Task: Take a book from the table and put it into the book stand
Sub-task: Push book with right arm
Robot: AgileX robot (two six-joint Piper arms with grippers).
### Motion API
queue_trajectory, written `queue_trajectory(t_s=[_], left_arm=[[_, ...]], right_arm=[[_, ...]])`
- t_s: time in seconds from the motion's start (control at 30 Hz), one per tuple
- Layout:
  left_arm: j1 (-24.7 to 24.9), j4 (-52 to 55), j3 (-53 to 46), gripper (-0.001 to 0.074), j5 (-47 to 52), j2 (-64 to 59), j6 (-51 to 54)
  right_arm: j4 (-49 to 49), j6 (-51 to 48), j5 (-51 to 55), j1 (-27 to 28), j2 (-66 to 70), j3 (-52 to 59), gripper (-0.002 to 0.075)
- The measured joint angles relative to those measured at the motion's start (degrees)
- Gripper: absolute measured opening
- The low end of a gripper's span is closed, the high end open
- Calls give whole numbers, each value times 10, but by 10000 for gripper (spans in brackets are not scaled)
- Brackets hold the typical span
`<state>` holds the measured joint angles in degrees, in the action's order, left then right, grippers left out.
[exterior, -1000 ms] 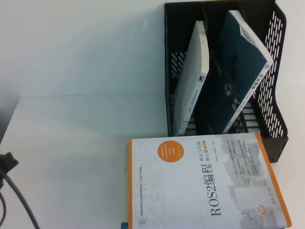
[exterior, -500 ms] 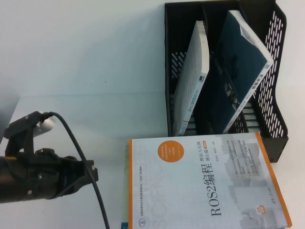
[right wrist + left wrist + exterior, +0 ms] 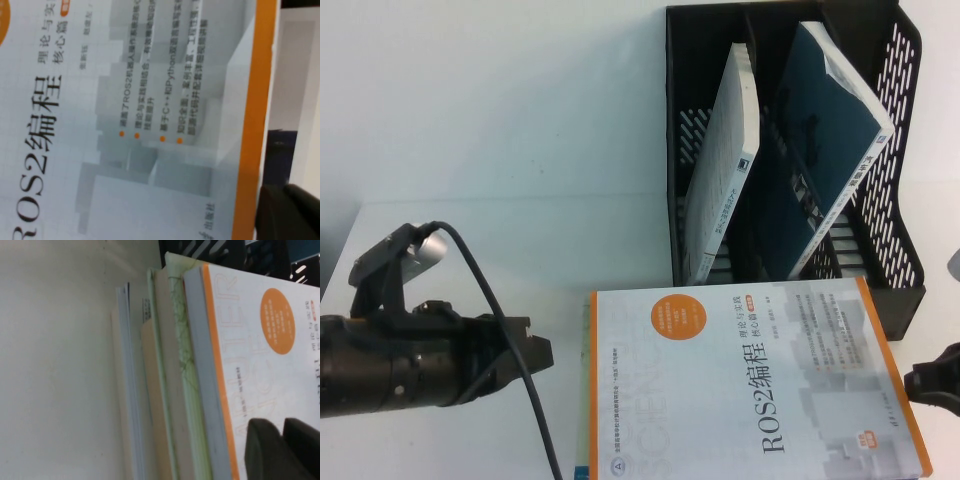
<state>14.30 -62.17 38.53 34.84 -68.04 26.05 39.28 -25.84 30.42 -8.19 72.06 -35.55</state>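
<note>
White table (image 3: 520,130) carries a black book stand (image 3: 905,270) at the far right, with two books leaning in its slots: a pale one (image 3: 725,150) in the left compartment, a dark teal one (image 3: 825,140) in the right. Just before the stand lies a white, orange-edged ROS2 book (image 3: 750,385) atop a stack (image 3: 165,390) of others. Left gripper (image 3: 535,350) hovers just beside the book's left edge, its fingers (image 3: 267,450) close together and holding nothing. Right gripper (image 3: 920,385) sits at the book's right edge; its fingers are shut and holding nothing.
</note>
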Motion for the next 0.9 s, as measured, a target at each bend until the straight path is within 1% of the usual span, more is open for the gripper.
queue_trajectory(t_s=[0.07, 0.13, 0.3, 0.4, 0.5, 0.57, 0.63, 0.8, 0.9], left_arm=[[0, -19, 1, 74, 0, -1, 17], [0, -42, 1, 140, 0, -1, 31], [0, -83, 1, 368, -12, -1, 40], [0, -99, 1, 434, -29, -1, 43], [-9, -109, 1, 454, -29, -13, 52], [-30, -128, 1, 460, -5, -27, 59], [-65, -153, 1, 461, 41, -46, 79], [-178, -227, 1, 464, 185, -102, 151], [-225, -230, 2, 468, 225, -119, 164]], right_arm=[[0, 0, -5, -7, 13, -3, 9], [0, 0, -6, -14, 26, -11, 9], [1, 0, -16, -28, 37, -24, 9], [3, 0, -19, -28, 37, -31, 9], [3, -2, -19, -28, 43, -40, 9], [4, -3, -15, -29, 56, -48, 9], [4, -3, -10, -31, 68, -56, 9], [6, -3, -4, -41, 88, -68, 9], [8, -3, -4, -49, 89, -68, 9]])
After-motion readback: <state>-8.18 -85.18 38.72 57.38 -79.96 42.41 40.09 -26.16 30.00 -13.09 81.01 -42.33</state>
